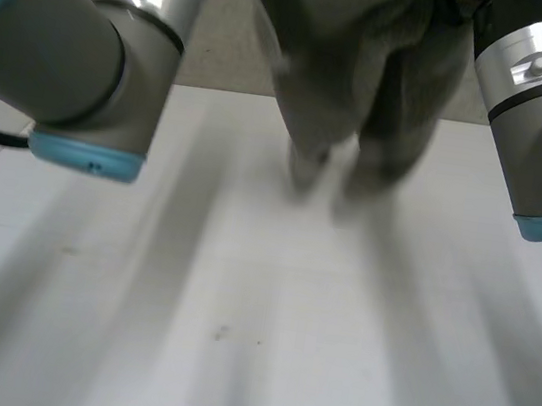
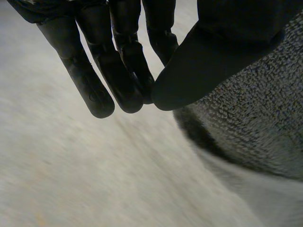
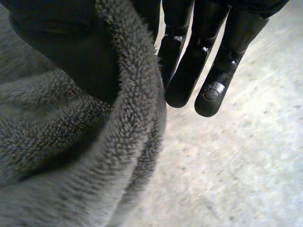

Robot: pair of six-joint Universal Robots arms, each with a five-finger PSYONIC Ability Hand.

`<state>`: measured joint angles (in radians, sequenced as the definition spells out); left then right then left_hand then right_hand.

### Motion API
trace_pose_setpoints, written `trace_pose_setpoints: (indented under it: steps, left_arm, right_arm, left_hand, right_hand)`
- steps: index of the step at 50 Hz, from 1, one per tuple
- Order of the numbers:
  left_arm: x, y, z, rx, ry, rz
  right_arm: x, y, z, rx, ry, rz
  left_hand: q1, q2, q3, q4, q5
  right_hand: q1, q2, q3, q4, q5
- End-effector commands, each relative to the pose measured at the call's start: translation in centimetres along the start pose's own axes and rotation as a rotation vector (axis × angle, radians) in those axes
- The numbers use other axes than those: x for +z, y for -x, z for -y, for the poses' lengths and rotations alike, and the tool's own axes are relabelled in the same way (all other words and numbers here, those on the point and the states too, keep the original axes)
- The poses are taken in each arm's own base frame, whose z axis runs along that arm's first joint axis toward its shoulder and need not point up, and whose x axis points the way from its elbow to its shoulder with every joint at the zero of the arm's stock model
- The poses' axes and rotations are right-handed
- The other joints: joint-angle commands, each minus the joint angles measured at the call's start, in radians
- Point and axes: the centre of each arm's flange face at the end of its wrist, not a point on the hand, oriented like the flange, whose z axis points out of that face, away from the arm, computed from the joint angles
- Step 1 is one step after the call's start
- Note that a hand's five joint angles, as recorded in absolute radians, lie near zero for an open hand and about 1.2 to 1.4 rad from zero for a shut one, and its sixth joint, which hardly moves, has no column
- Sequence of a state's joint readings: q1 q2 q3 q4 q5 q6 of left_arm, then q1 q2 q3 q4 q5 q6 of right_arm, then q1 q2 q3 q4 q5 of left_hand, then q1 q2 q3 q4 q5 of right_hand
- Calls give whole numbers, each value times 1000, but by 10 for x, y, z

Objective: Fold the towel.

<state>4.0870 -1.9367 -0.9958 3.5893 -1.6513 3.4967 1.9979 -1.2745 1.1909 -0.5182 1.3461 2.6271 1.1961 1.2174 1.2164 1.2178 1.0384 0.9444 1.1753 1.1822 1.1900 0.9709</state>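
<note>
I'm looking down on a white table [image 1: 226, 379], somewhat glossy, with broad grey streaks and a paler sheen across it. One small dark speck [image 1: 220, 333] sits towards the near side. Up close the tabletop looks faintly mottled. Past its far edge runs a plain beige-grey strip [image 1: 220, 60]; floor or wall, I can't tell.

The black left hand [image 2: 222, 52] reaches in above the pale desk [image 2: 94, 179]. Just beside it is a grey towel [image 2: 255, 127] with a rough, looped pile, and the hand covers its upper part. The towel makes one rounded fold, whose lower rim is in dark shadow. It is not possible to tell if this fold touches the desk.
</note>
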Motion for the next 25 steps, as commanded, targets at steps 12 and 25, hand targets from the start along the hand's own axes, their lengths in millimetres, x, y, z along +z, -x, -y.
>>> trace_pose_setpoints:
  steps: [12,25]
  left_arm:
    - [-181,-31,-115,68,711,-248]
    - [-215,-32,-113,65,825,-333]
  right_arm:
    - [-141,88,-65,165,832,727]
    - [-143,81,-54,253,885,718]
  left_hand:
    - [200,179,180,178,183]
    - [-880,-901,-900,-902,-897]
  right_hand:
    - [452,221,214,206,251]
    - [452,221,214,206,251]
